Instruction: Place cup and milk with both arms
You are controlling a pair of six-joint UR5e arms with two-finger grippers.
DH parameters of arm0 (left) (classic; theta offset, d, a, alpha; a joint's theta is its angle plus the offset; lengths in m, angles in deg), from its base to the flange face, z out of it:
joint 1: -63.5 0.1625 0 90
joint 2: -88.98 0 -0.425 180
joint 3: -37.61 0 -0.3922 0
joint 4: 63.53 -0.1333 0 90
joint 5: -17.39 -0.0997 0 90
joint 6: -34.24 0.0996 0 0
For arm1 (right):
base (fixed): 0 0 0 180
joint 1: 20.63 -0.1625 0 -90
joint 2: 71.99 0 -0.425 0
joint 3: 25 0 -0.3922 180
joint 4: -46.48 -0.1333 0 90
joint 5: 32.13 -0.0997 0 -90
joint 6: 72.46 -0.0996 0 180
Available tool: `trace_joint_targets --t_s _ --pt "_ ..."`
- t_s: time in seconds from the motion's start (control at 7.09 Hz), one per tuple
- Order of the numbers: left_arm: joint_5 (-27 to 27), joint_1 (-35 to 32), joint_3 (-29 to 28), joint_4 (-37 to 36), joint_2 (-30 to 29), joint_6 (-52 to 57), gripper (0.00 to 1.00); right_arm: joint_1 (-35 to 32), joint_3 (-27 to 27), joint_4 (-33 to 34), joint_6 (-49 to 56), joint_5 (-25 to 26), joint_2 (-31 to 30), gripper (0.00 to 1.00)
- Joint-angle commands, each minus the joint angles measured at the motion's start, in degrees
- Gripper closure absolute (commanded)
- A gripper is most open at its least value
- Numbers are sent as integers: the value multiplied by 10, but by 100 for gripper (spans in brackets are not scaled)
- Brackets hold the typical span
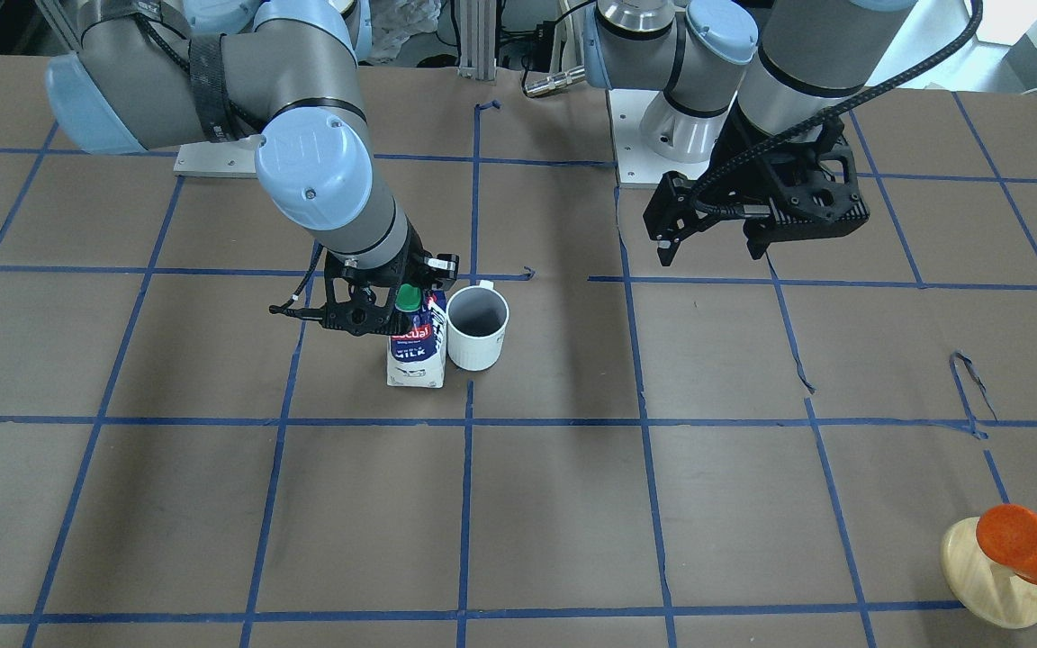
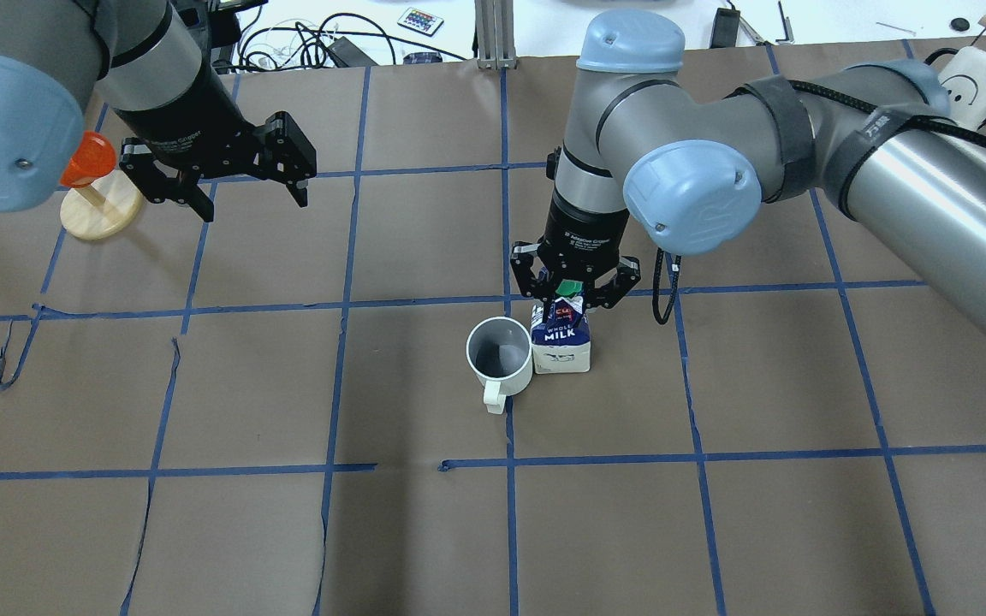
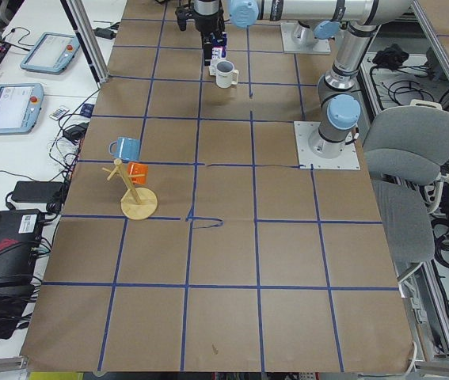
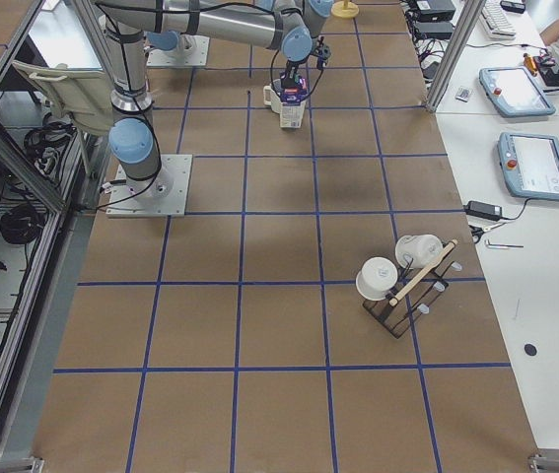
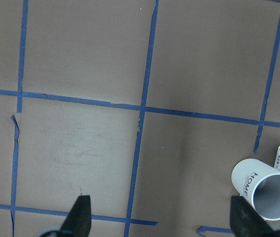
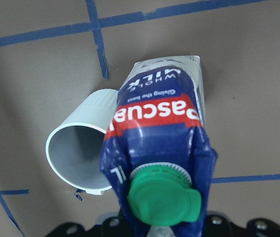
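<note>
Currently milk (image 2: 561,346) is straddled upright by the right jaws, grip not determinable; cup (image 2: 500,355) sits just beside them; left jaws open, well apart.

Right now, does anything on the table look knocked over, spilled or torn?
Nothing is tipped or spilled. The cup and the milk carton stand upright, side by side. The only flaw is in the blue tape, which has a loose, curling strip near the left edge of the overhead view.
</note>
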Motion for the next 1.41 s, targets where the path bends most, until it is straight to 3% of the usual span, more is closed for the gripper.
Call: trace_joint_targets --t_s 0.0,0.56,0.99,1.27 --pt "1 2 1 3 1 0 0 0 13 2 6 7 -1 2" --pt "5 4 3 2 1 0 0 30 -28 0 10 22 -14 0" --pt "6 8 2 2 0 0 0 87 -54 -3 118 124 -51 0" --pt "6 9 0 1 0 0 0 125 -52 -42 185 142 -100 0"
